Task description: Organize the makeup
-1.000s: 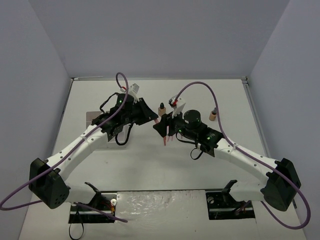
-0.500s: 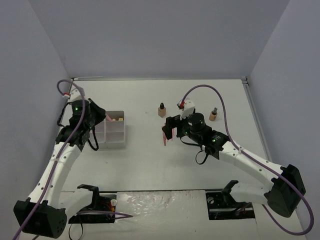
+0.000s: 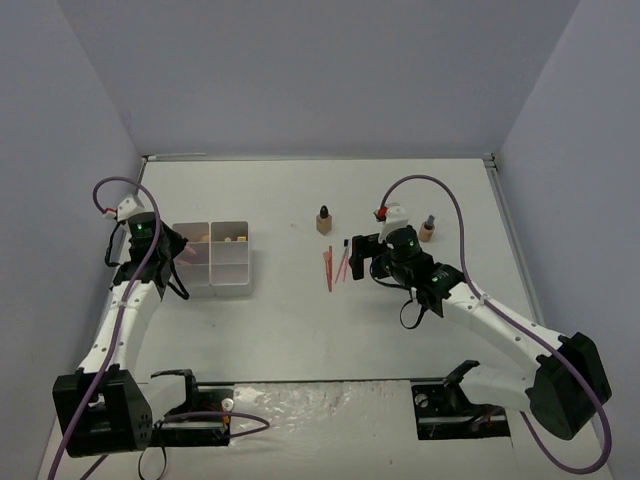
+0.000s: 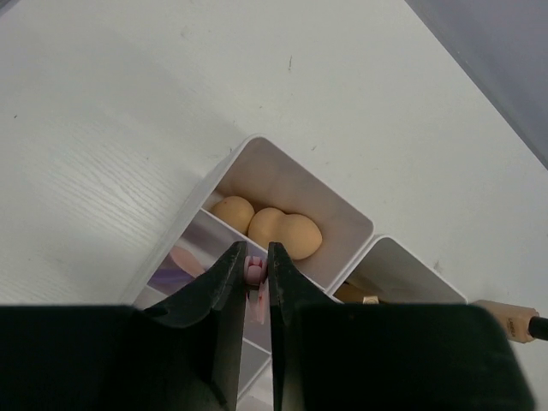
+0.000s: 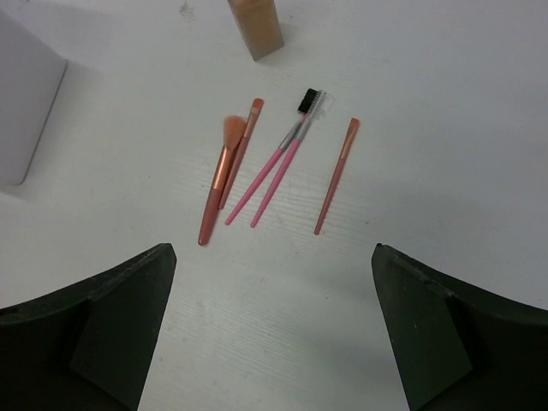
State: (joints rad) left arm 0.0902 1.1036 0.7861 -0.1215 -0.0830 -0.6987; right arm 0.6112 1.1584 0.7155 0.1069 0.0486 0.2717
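White plastic made up the box (image 3: 232,288) of compartments that stood on the worktop (image 3: 290,320). Over the box's left end, the left hand (image 4: 255,257) was clamped on the end of a pink stick (image 4: 254,272), directly above a divider. Peach sponges (image 4: 267,228) lay together in the corner compartment just beyond it. Well to the right of the box, five pink brushes (image 5: 257,175) lay side by side on the worktop. The right hand (image 5: 272,257) hung above them with its fingers (image 5: 111,325) spread wide, holding nothing. A tan bottle (image 3: 323,222) stood upright just beyond the brushes, and a second bottle (image 3: 427,231) stood farther from the box.
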